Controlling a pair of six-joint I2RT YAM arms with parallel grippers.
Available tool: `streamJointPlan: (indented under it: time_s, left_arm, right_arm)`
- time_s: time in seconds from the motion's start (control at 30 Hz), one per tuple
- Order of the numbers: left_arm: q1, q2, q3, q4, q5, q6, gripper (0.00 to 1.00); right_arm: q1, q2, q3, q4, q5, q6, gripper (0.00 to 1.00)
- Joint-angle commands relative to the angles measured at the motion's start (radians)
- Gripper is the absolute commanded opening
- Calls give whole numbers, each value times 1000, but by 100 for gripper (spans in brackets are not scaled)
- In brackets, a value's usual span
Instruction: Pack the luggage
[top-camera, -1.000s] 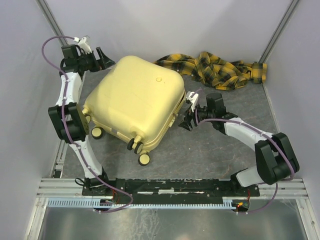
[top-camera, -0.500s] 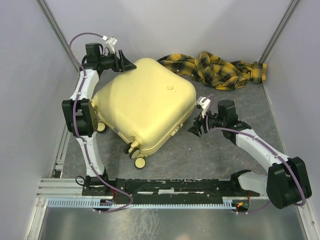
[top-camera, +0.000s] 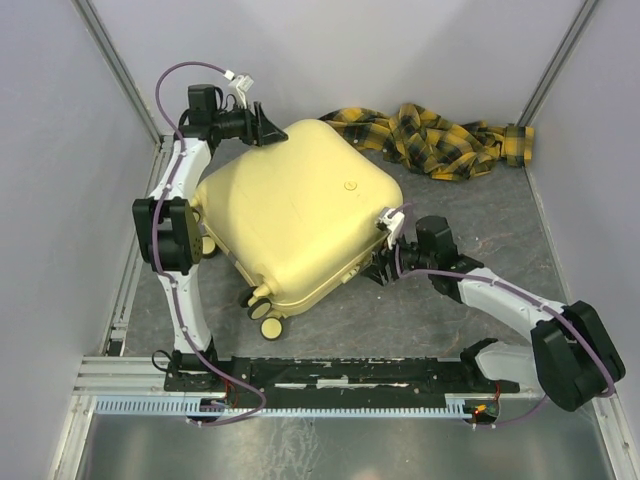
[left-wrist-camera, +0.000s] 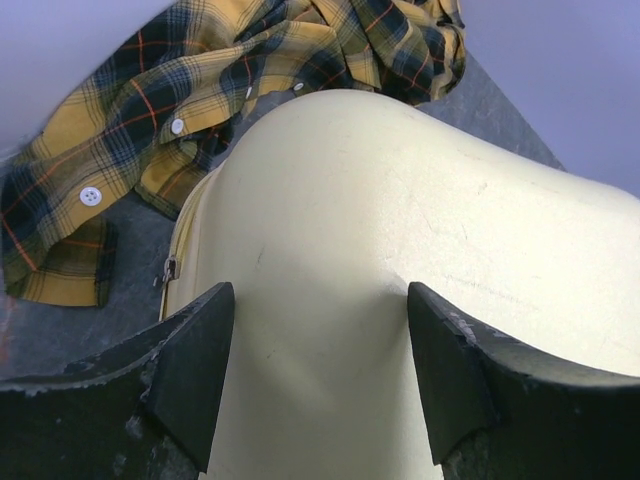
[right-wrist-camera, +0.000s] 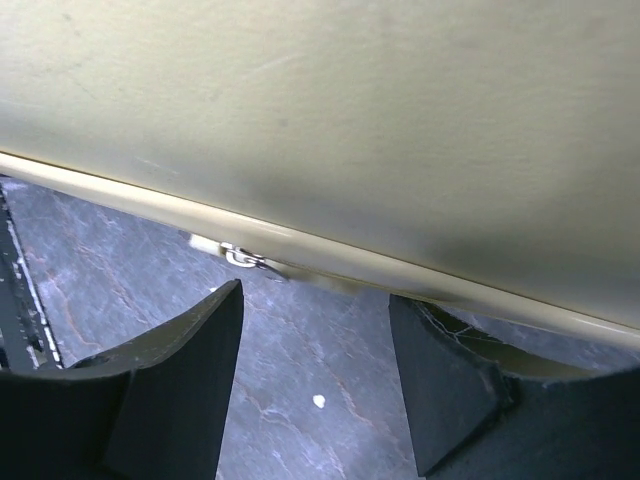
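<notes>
left wrist: left hand (left-wrist-camera: 318, 300) spread astride luggage (left-wrist-camera: 450, 200) corner; right hand (right-wrist-camera: 317, 300) spread beside it.

A robotics lab booth: plain grey walls (top-camera: 350, 50), aluminium rail (top-camera: 400, 372), mottled grey tabletop (top-camera: 440, 325).

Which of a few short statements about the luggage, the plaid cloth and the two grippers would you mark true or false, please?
1. The luggage is closed. True.
2. The plaid cloth lies inside the luggage. False: it lies on the table, beyond the luggage.
3. The left gripper is at the luggage's far corner, jaws apart. True.
4. The right gripper holds the plaid cloth. False: its jaws are open beside the luggage's zip pull.
5. The wheels face the far wall. False: they face the arms' bases.
</notes>
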Motion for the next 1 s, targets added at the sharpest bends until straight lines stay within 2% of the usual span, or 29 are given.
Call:
streamJointPlan:
  time_s: [0.0,0.07,0.23,0.37,0.5,0.67,0.87,0.97]
  left_arm:
    - [-15,-66,-79,-139,32,85,74]
    - [-15,-79,-102,-141,28,97,74]
    - [-14,-105,-146,-142,16,112,73]
    - [-16,-116,-171,-136,6,117,73]
    - [-16,-124,-190,-123,-11,117,73]
    - [-16,-128,-204,-121,-26,130,72]
    - [-17,-134,-207,-116,-30,131,72]
    - [-17,-142,-210,-116,-31,139,71]
  right_arm:
    - [52,-8,-13,160,15,89,67]
    - [82,-12,-29,188,71,122,65]
    - [121,-14,-37,237,179,199,52]
    - [139,-28,-37,229,293,256,35]
    - [141,-52,-32,200,324,271,22]
    - [140,-109,-48,166,280,205,4]
    - [146,-181,-89,113,202,118,2]
    - [148,-204,-104,76,220,106,2]
